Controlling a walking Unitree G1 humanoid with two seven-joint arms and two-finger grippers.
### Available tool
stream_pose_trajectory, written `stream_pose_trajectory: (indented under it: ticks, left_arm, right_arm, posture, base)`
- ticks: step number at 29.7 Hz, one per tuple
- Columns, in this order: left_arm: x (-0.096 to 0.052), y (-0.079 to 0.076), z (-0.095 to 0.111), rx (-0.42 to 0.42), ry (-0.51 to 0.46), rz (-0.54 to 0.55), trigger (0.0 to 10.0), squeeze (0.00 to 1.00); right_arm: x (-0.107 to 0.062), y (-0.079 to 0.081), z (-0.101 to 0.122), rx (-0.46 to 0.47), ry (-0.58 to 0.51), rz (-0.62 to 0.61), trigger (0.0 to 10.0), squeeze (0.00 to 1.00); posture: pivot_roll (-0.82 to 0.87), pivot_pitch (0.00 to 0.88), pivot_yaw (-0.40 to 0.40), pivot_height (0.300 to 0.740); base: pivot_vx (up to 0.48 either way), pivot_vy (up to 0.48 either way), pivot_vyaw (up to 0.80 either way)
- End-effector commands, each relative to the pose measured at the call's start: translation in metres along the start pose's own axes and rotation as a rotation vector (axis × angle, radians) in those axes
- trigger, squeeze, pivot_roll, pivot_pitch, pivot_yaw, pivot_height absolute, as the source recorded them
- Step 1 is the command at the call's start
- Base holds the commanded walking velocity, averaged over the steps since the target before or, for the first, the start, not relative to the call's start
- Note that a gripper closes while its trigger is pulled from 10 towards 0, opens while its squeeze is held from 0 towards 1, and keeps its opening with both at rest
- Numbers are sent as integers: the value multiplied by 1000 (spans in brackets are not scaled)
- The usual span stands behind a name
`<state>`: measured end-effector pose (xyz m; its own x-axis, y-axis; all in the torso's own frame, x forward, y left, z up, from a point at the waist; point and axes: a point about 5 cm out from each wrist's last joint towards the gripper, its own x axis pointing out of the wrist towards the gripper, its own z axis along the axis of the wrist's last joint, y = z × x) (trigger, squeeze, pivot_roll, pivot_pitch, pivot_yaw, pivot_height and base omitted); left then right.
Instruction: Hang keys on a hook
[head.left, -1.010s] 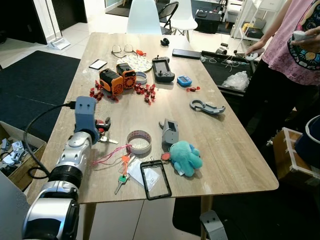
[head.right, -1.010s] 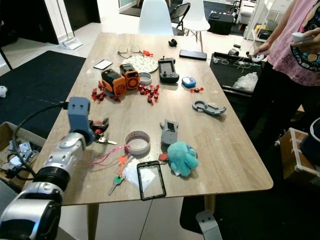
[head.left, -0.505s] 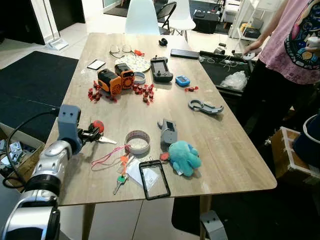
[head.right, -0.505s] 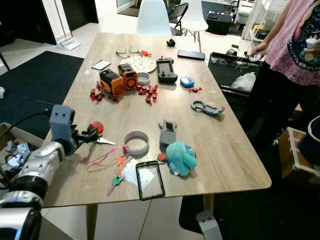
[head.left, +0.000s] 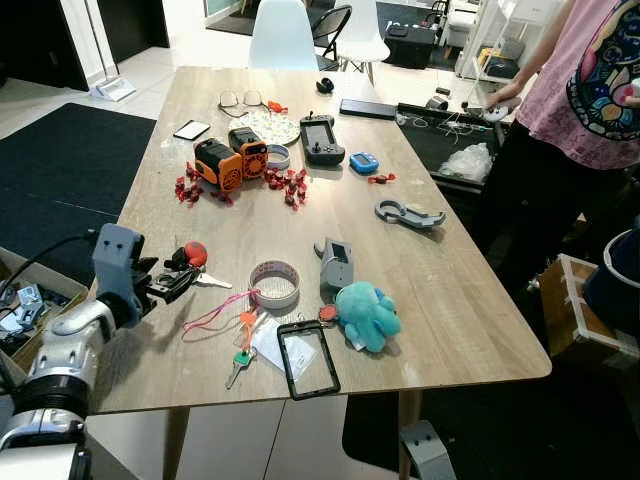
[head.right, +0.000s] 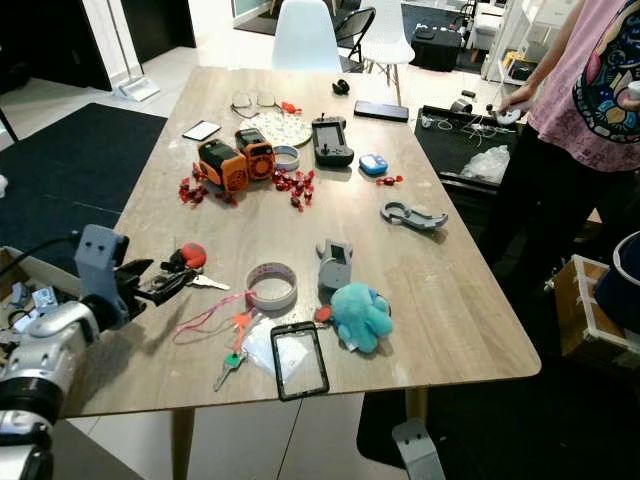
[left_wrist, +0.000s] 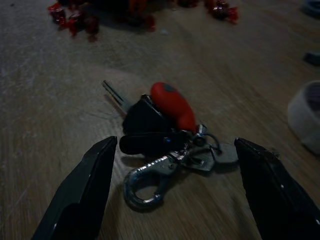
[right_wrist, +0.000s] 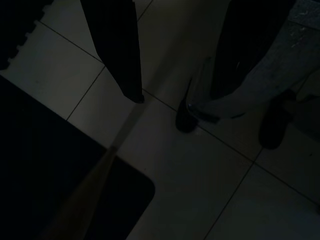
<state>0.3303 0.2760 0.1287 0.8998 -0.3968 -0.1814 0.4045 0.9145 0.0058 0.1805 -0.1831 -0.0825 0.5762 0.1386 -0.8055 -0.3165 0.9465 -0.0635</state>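
Note:
A bunch of keys with a red fob (head.left: 192, 256) and a silver snap clip lies on the wooden table (head.left: 440, 290) near its left edge. My left gripper (head.left: 170, 284) hovers low just left of the bunch and is open. In the left wrist view the keys (left_wrist: 165, 127) lie ahead of and between the two spread black fingers (left_wrist: 82, 197). A second key, green-headed with an orange tag and a pink cord (head.left: 238, 352), lies nearer the front edge. My right gripper (right_wrist: 180, 100) hangs idle over the tiled floor, its fingers apart.
A tape roll (head.left: 275, 283), grey device (head.left: 335, 262), teal plush (head.left: 366, 313) and black frame (head.left: 308, 358) lie right of the keys. Orange gadgets (head.left: 228, 160), red pieces and a controller (head.left: 322, 138) sit farther back. A person in pink (head.left: 590, 90) stands at the table's right side.
My left arm has drawn back toward the table's left edge and dropped lower, uncovering the red-fob keys, which stay where they lay. The camera has shifted slightly.

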Motion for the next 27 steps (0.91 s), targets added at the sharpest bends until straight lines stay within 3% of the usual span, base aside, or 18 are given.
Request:
stream_pose_trajectory:
  ticks: [1,5,10,27]
  left_arm:
    - [-6,4,1,7,10,-8,10000,0]
    - [-6,2,-3,31,36,-11,10000,0]
    - [2,-3,-9,123,68,33,10000,0]
    - [9,-12,-16,173,118,-1,10000,0]
  right_arm:
    - [-2,-3,-5,12,16,-9,10000,0]
    - [-2,-3,-6,13,16,-9,10000,0]
    - [-2,-4,-5,13,15,-10,10000,0]
    - [-2,-3,-7,19,18,-10,10000,0]
  posture:
    - [48,83,-75,740]
    - [48,83,-75,740]
    - [44,84,-75,740]
    - [42,90,-68,740]
  base:
    - [0,0,0]
    - [0,0,0]
    - [0,0,0]
    - [0,0,0]
